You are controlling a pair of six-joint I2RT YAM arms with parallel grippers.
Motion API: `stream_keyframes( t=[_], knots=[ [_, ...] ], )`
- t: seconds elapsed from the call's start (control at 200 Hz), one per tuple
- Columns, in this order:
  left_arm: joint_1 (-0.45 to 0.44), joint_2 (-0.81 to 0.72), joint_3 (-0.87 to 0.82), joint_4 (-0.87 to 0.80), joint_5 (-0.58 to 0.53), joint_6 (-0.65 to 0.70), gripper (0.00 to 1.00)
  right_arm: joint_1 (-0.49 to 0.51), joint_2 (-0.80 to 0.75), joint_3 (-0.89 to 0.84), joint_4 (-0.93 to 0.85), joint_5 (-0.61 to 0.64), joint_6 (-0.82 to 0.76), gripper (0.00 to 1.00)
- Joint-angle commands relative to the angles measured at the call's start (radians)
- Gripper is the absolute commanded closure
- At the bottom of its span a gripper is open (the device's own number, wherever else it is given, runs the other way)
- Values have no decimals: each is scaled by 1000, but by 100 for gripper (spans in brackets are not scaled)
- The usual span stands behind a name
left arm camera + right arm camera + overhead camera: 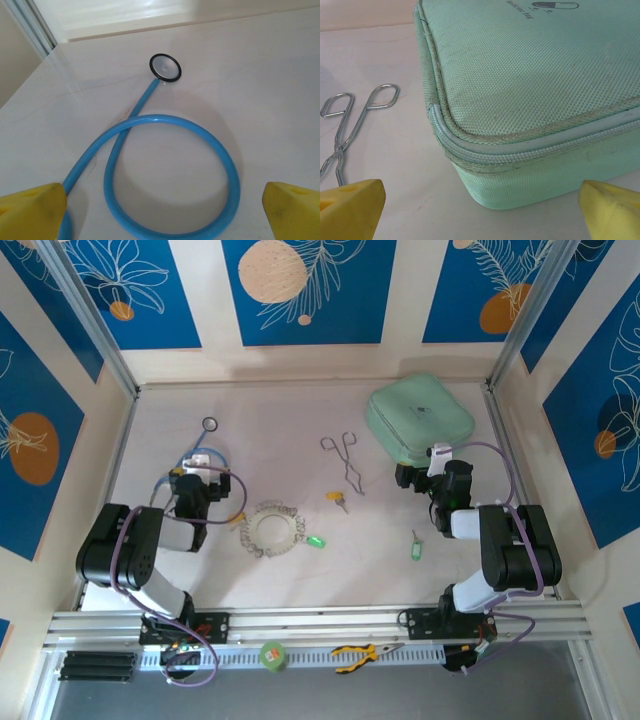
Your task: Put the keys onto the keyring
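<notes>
The left claw [162, 212] gapes fully and holds nothing, above the stethoscope [165, 118] loop. The right claw [480, 212] is equally wide and empty at the bag [535, 90] corner, with forceps [350, 120] at the left of the frame. On the bench [290, 430] the keyring [272, 529] lies flat, centre-left. The yellow key [337, 499] runs diagonally, blade lower right. The right green key [415, 548] lies near vertical, blade up. The other green key [316, 541] sits just beside the keyring.

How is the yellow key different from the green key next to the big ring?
The yellow key has a yellow head, the green key a green one. The yellow key lies near the metal tongs, away from the keyring; the green key lies right beside the keyring. Both are small and lie loose on the table.
</notes>
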Motion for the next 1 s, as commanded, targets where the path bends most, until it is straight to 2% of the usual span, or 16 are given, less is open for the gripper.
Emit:
stream_keyframes(
  t=[0.0, 0.09, 0.125, 0.19, 0.275, 0.365, 0.445, 0.52, 0.585, 0.69, 0.765, 0.83, 0.9, 0.995],
  knots=[
    [13, -17, 18, -8, 18, -20, 0, -2, -1, 15, 4, 3, 13, 1],
    [23, -19, 9, 6, 131, 8, 0, -16, -7, 8, 11, -33, 16, 0],
    [22, -20, 12, 1, 171, 29, 1, -19, -17, 12, -4, -62, 9, 3],
    [22, -45, 2, -1, 156, 25, 0, -7, -75, 35, -106, -97, -26, 7],
    [21, -128, -32, -13, 115, 9, 0, 48, -194, 112, -339, -2, -52, 7],
    [11, -236, -54, -67, 102, 14, 0, 116, -297, 160, -500, 124, 37, 9],
    [12, -360, -40, -239, 94, -44, 0, 187, -370, 199, -657, 170, 151, 11],
    [6, -485, 14, -501, 74, -117, 0, 272, -405, 236, -796, 211, 258, 16],
    [-1, -583, 61, -714, 56, -174, 0, 357, -413, 275, -924, 224, 328, 17],
    [-6, -714, 68, -885, 81, -281, 3, 512, -423, 314, -1071, 248, 379, 18],
    [-16, -769, 78, -992, 146, -366, 6, 611, -424, 331, -1138, 257, 409, 27],
    [-41, -800, 89, -1095, 165, -436, 8, 673, -415, 352, -1184, 214, 448, 38],
    [-92, -831, 87, -1203, 145, -530, 11, 737, -388, 377, -1210, 153, 493, 46],
    [-214, -885, 54, -1292, 93, -642, 12, 833, -313, 416, -1210, 99, 516, 54]
  ],
)
